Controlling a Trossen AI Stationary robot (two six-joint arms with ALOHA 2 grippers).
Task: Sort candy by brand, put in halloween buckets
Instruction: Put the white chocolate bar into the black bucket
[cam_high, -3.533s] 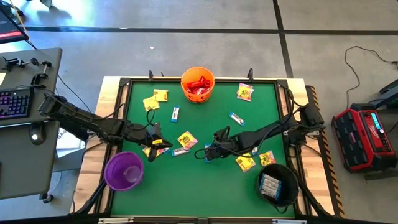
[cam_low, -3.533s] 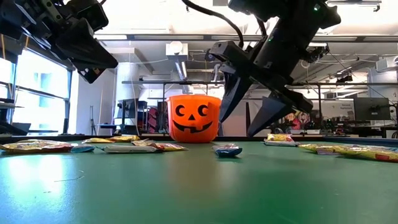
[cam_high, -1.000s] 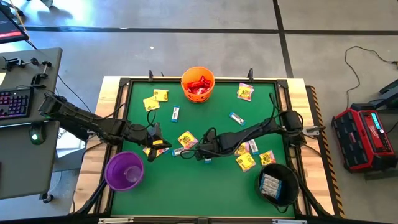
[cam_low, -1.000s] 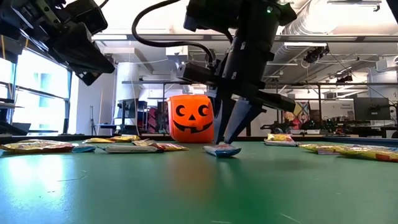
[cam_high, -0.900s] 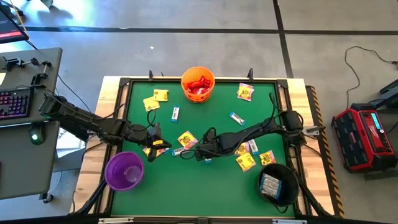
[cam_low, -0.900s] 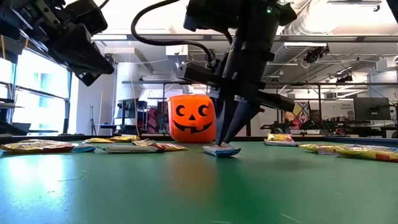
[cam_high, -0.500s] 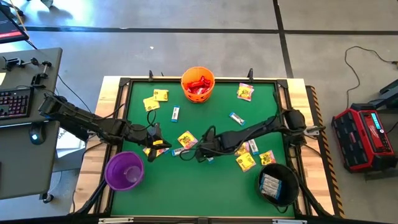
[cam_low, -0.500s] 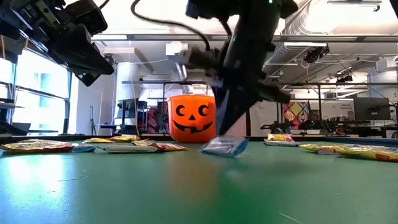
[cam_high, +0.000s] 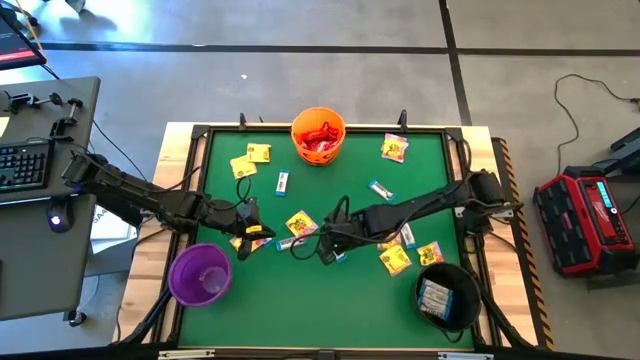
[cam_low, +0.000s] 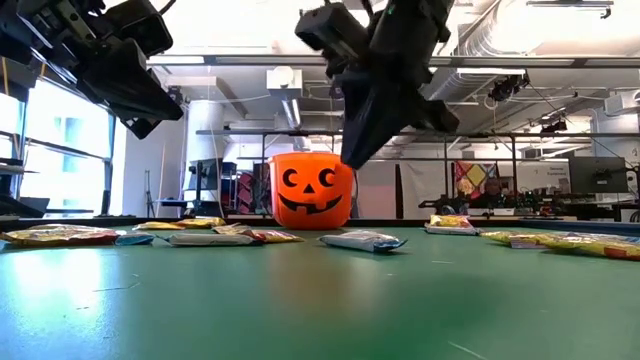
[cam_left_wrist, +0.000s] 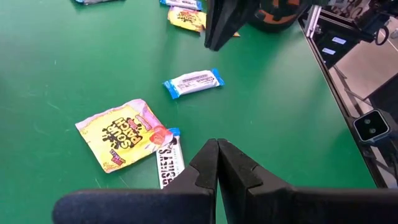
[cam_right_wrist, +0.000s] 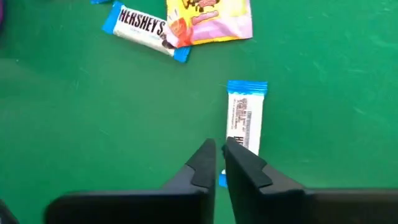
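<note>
Your left gripper (cam_high: 247, 233) hangs above the green felt table (cam_high: 300, 300), just beside the rim of the small round purple plastic bucket (cam_high: 199, 274), on the side toward the table's middle. Its fingers (cam_left_wrist: 205, 168) are pressed together with nothing between them. Past them lie a yellow wrapped candy packet (cam_left_wrist: 121, 133) and a white-blue wrapped bar (cam_left_wrist: 168, 163), touching each other.

Farther from the purple bucket, near the table's middle, your right gripper (cam_high: 325, 250) is lifted off the felt. Its fingers (cam_right_wrist: 200, 163) stand nearly closed, only a thin gap showing, and they carry nothing. A loose white-blue wrapped candy bar (cam_right_wrist: 245, 117) lies flat on the table right at their tips.

The orange plastic bucket with a black pumpkin face (cam_low: 313, 190) sits at the far edge, and the black round bucket (cam_high: 446, 296) stands at the near corner opposite the purple one.
</note>
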